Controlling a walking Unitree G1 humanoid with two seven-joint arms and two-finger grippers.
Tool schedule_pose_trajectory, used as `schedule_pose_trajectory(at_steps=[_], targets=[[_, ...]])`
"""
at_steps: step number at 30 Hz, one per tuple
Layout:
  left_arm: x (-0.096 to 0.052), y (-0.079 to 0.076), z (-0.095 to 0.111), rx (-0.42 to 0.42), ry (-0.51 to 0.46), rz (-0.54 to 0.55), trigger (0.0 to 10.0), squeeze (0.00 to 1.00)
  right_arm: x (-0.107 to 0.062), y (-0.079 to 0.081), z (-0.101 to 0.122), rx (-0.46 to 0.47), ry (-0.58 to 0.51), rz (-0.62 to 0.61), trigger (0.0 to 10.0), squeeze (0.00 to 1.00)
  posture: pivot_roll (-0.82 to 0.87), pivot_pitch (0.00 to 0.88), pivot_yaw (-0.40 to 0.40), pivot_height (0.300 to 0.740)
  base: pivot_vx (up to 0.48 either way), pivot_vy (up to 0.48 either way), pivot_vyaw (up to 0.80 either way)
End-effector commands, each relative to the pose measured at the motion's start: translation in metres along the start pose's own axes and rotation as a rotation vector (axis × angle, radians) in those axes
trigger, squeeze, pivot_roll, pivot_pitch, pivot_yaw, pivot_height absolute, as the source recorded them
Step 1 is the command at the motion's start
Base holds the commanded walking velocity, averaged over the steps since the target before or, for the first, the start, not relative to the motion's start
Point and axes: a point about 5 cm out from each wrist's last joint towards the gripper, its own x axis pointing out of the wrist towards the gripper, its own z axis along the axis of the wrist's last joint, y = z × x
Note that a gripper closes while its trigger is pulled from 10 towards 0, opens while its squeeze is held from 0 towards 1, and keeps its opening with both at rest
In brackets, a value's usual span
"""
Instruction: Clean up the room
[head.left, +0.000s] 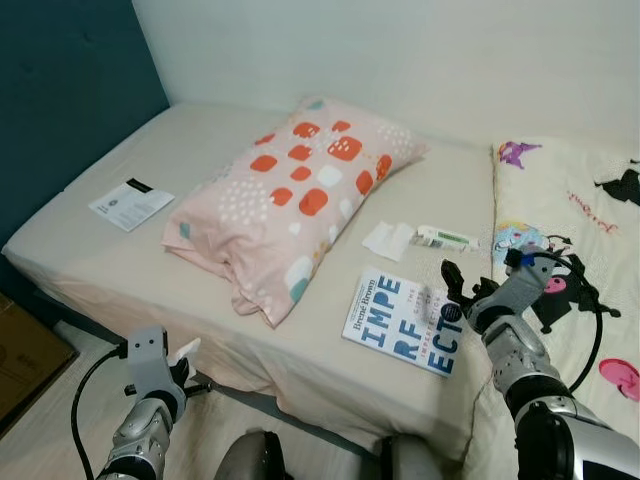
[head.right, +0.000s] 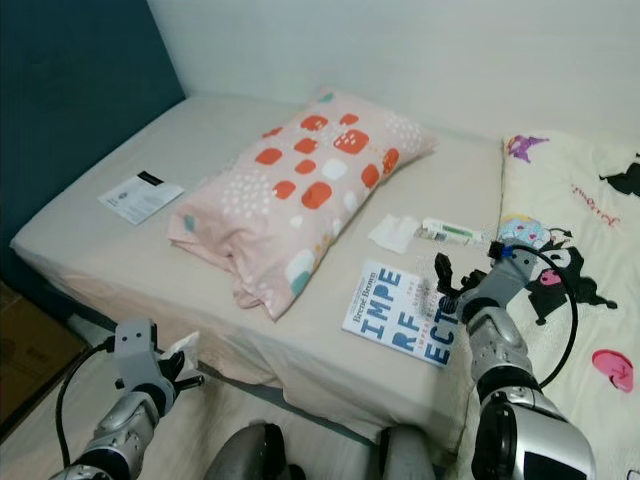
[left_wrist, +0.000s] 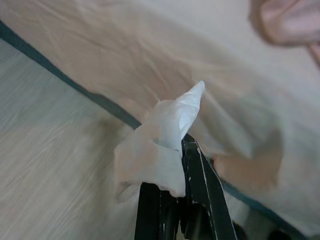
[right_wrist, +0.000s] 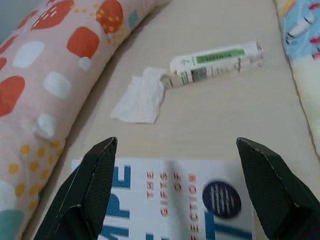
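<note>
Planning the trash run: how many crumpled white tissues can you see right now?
2. One tissue lies on the bed beside the tube, above the book. The other tissue is pinched in the left gripper below the bed edge. More may be hidden.

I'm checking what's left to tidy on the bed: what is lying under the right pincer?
Under the open right pincer lies a white and blue book on the bed. Just beyond it lie a crumpled tissue and a small tube. Anything under the book is hidden.
</note>
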Motion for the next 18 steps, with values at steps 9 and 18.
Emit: schedule_pose_trajectory(at_steps=[9,18], targets=[[-0.004,0.004,-0.005,0.042,-0.001,-0.024,10.0,0.0,0.0,-0.008,0.012,0.076,-0.049,-0.03,10.0,0.0,-0.03,0.218,0.106,0.605,0.0,0.0,0.0],[-0.007,0.006,-0.003,0.067,-0.024,-0.048,10.0,0.0,0.005,-0.001,0.017,0.101,-0.068,-0.008,10.0,0.0,0.0,0.261,0.118,0.605,0.0,0.0,0.0]])
